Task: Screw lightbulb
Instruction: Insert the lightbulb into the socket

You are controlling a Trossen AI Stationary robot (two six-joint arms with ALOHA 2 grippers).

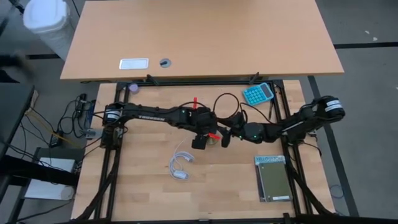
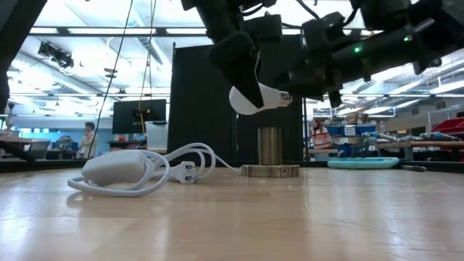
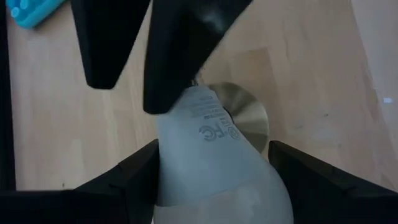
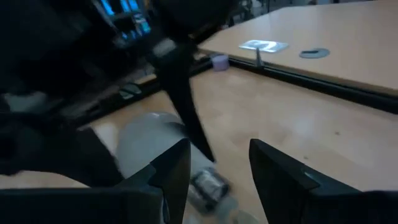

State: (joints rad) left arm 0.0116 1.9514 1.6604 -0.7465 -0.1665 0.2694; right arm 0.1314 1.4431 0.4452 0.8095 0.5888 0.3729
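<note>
Lightbulb (image 2: 255, 98) horizontal, base toward right tool (image 2: 328, 81)

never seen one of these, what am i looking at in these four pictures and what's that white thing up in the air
These are two dark robot arms working over a wooden table. One picture looks straight down from above, one looks level across the tabletop, and two come from cameras on the arms' wrists.

The white thing is a lightbulb. The left arm's tool grips its round glass end and holds it sideways in the air. The right arm's tool is at its metal screw end, fingers partly open there; whether they pinch it is hard to tell.

Just below stands a metal socket on a round base. Also on the table are a coiled white cable, a teal calculator and a flat grey-green pad.
</note>
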